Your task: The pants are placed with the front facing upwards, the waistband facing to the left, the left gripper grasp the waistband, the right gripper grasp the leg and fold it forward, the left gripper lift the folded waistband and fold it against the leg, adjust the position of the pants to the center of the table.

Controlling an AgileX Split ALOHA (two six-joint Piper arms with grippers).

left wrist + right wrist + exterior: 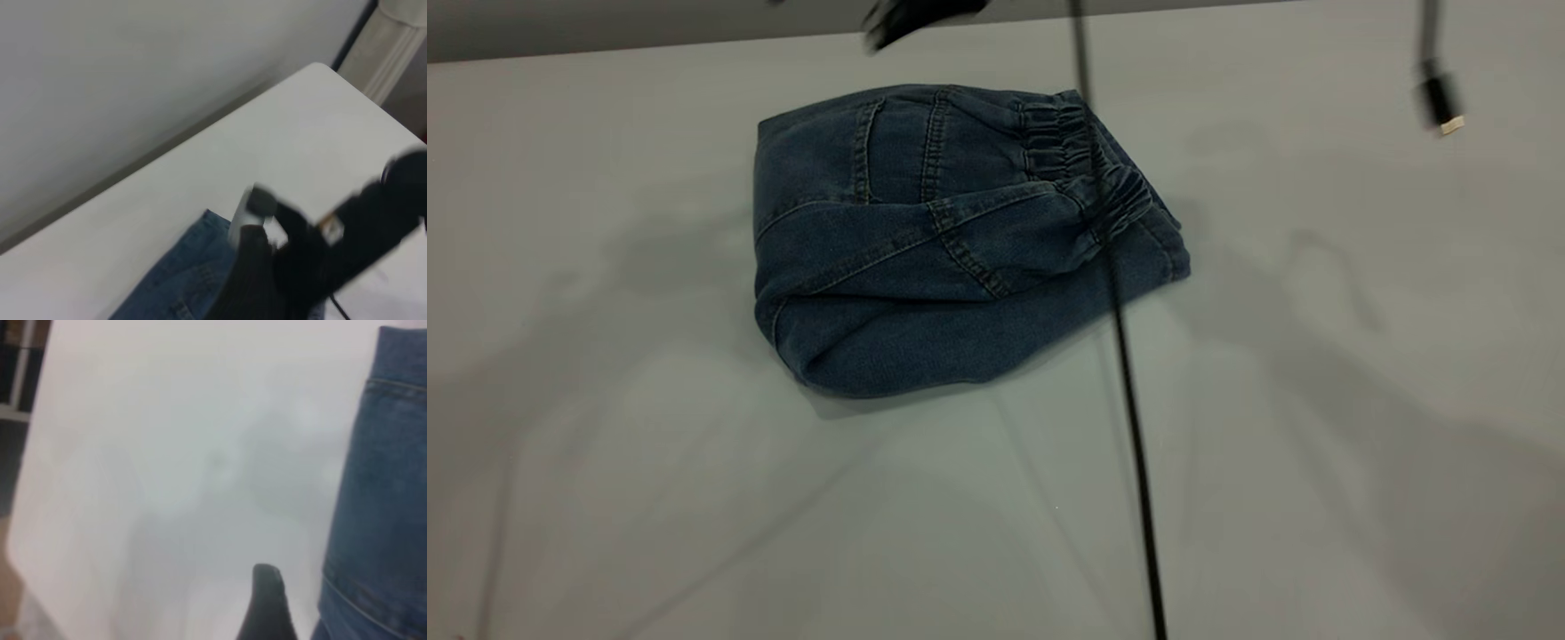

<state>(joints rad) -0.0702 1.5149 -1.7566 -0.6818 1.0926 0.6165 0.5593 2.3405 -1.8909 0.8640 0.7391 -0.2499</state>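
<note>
On the table point(605, 498), folded shorts point(925, 258) are lying, waistband point(1089, 169) facing right. Both grippers are hanging above (left gripper point(911, 18), right gripper point(1440, 98)); whether their jaws are apart, I cannot tell.

On my screen the shorts point(925, 258) are blue denim cloth, matt and a little rough, with raised stitched seams, and the waistband point(1080, 156) is the same cloth gathered into small soft ridges. The table point(1316, 400) I see as a smooth, pale surface with a dull sheen, and it carries soft shadows. The left gripper point(267, 280) looks to me like matt black plastic with a small grey metal-like part on it, the right gripper point(267, 607) shows one matt black finger, and the cable point(1134, 427) is thin, black and smooth.
</note>
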